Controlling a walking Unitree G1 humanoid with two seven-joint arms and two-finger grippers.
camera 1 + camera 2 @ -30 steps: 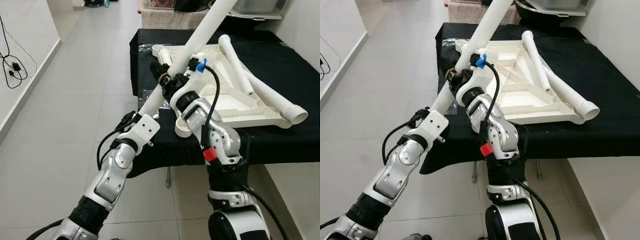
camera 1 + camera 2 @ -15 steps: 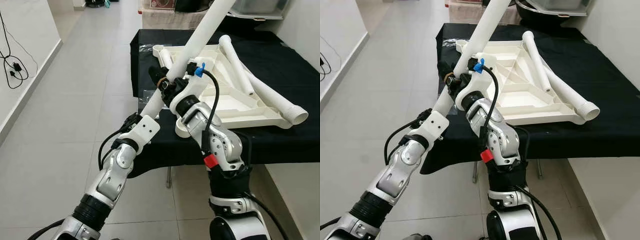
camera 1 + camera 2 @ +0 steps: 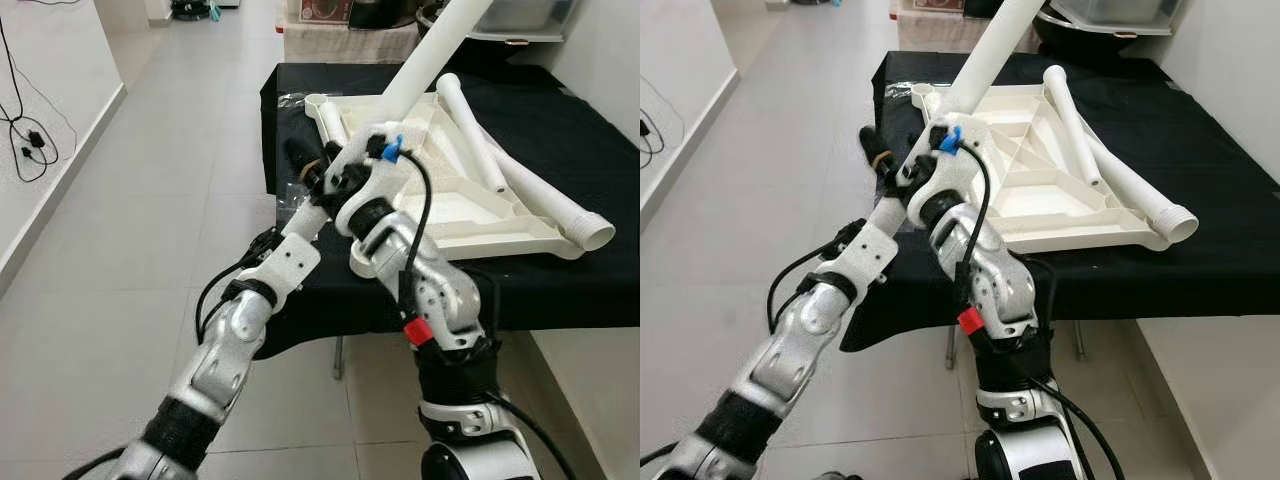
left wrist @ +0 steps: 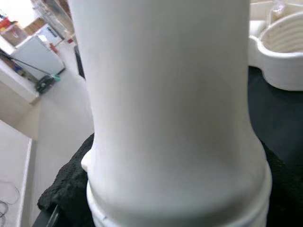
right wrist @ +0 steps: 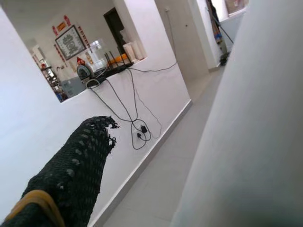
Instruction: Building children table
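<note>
A long white table leg (image 3: 425,65) slants up and away over the front corner of the black-clothed table (image 3: 580,130). My left gripper (image 3: 283,232) is shut on its lower, threaded end (image 4: 165,118). My right gripper (image 3: 305,160) sits higher along the leg and is open. One black finger with a yellow band (image 5: 71,165) stands clear of the leg (image 5: 246,142), with floor visible in the gap. The white tabletop (image 3: 470,215) lies upside down on the cloth. Two more legs (image 3: 470,130) (image 3: 555,205) rest across it.
A clear plastic bag (image 3: 293,98) lies at the table's far left corner. Tiled floor (image 3: 150,200) runs along the left, with a black cable and plug (image 3: 25,130) by the white wall. Boxes stand beyond the table.
My right gripper has slid left and its fingers have come off the leg. The leg now leans a little further to the right, still held by the left gripper.
</note>
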